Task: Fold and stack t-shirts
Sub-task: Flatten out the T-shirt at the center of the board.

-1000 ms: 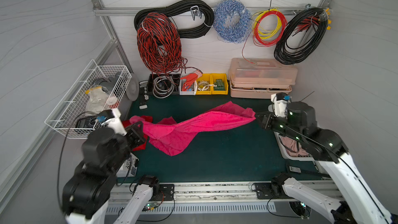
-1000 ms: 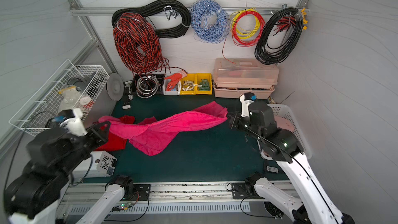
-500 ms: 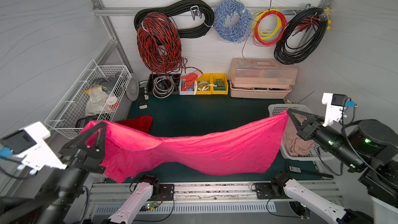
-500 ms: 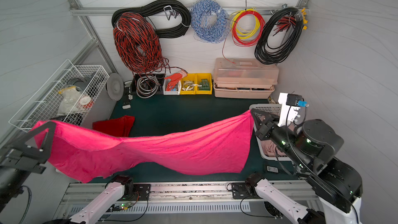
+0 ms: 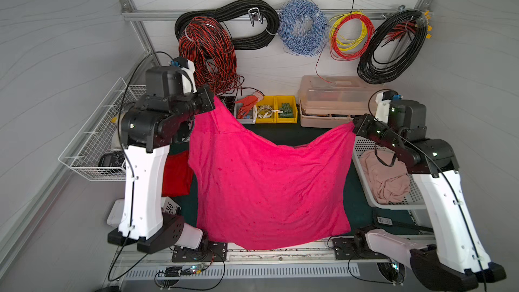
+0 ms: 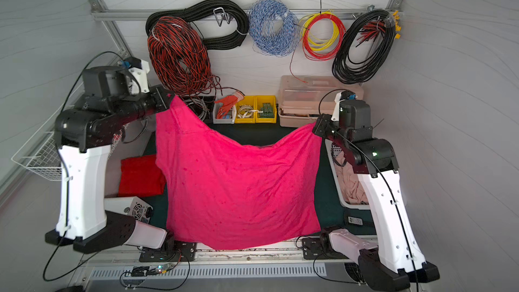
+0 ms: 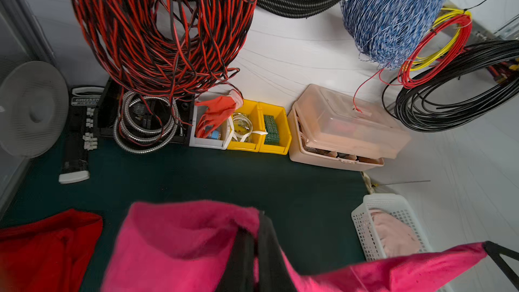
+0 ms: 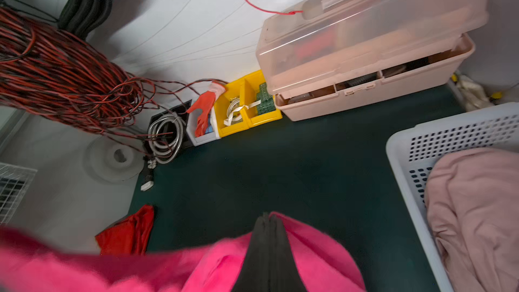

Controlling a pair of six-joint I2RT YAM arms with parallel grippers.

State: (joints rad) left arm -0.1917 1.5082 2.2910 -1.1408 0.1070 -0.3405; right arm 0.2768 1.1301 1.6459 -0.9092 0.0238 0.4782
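The magenta-pink t-shirt (image 5: 266,186) hangs spread above the green mat (image 5: 283,136), its lower hem seen against the front rail (image 5: 280,255) in both top views. Its two upper corners are pinched: the left gripper (image 5: 212,101) and the right gripper (image 5: 354,124) each have their jaws pressed together on the cloth. Behind the left arm, the red t-shirt (image 6: 140,175) lies on the mat. Yellow bins (image 5: 276,109) line the far wall.
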